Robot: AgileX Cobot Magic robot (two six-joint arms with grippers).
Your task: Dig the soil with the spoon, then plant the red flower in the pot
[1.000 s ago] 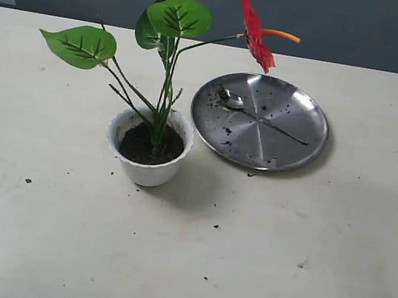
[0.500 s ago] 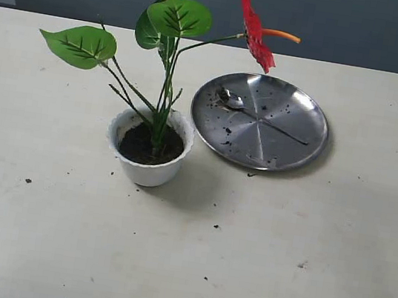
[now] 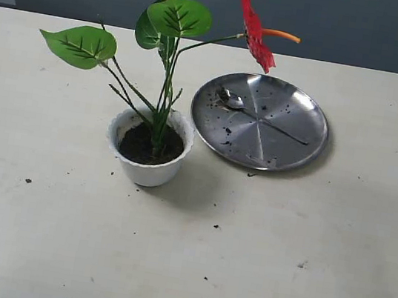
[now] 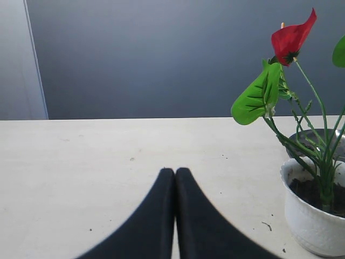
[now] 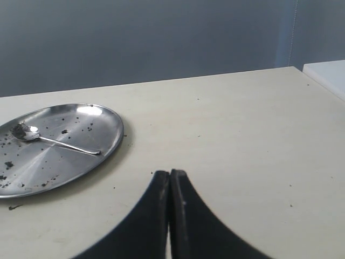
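Stems of the red flower (image 3: 162, 106) stand upright in the soil (image 3: 151, 145) inside the pot (image 3: 147, 164), and nothing in the exterior view has shifted over the last second. By my reading, the planting is done and both arms are parked clear. The spoon (image 3: 230, 98) lies on the steel plate (image 3: 290, 144) just beside the pot, among specks of dirt. The left gripper (image 4: 174, 174) hovers well above the bare table (image 4: 81, 162), fingers pressed together and holding nothing; the pot sits near it, off to one side. The right gripper (image 5: 170, 175) is likewise closed and empty, with the plate and spoon ahead of it, apart.
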